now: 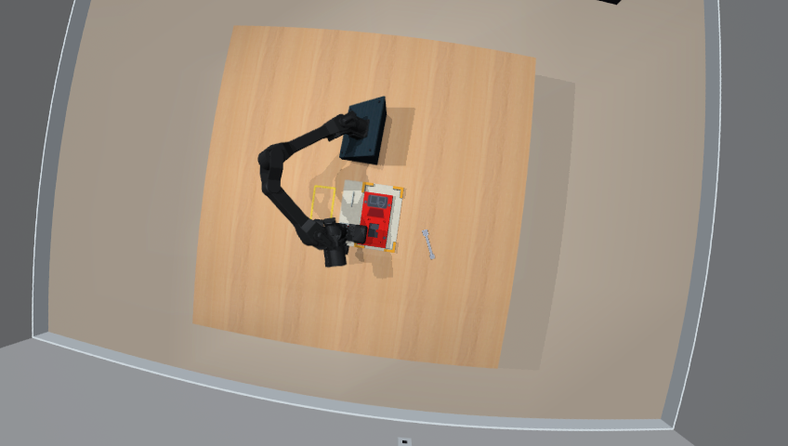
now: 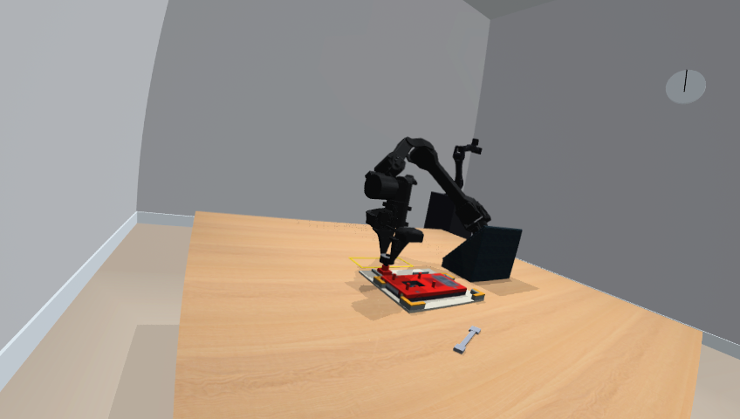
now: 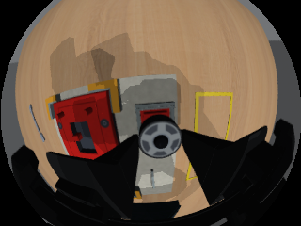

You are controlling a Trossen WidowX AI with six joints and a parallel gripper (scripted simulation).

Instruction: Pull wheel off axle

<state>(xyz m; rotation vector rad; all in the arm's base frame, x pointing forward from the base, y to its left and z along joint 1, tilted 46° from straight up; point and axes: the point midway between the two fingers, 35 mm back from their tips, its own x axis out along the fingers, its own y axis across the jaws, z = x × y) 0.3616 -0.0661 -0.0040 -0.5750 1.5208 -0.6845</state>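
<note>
The wheel [image 3: 161,130] [image 2: 386,257], grey-spoked with a black tyre, is between my fingertips in the wrist view. My gripper [image 3: 160,137] [image 2: 386,258] points down and is shut on it, one finger at each side. The wheel is above a small red mount [image 3: 152,113] [image 2: 384,270] on the grey plate. The axle is hidden, so I cannot tell whether its tip is inside the hub. The marked area, a yellow outline [image 1: 324,187] [image 2: 355,262] [image 3: 213,94], lies on the table beside the plate. Nothing lies in its visible part.
A red panel [image 1: 377,211] [image 2: 451,291] [image 3: 101,110] with raised pegs lies on the plate between orange corners. A thin pin [image 1: 353,199] [image 3: 152,179] is also on the plate. A grey wrench [image 1: 428,244] [image 2: 466,340] lies beyond the panel. The arm's dark base block [image 1: 361,146] [image 2: 493,254] stands nearby.
</note>
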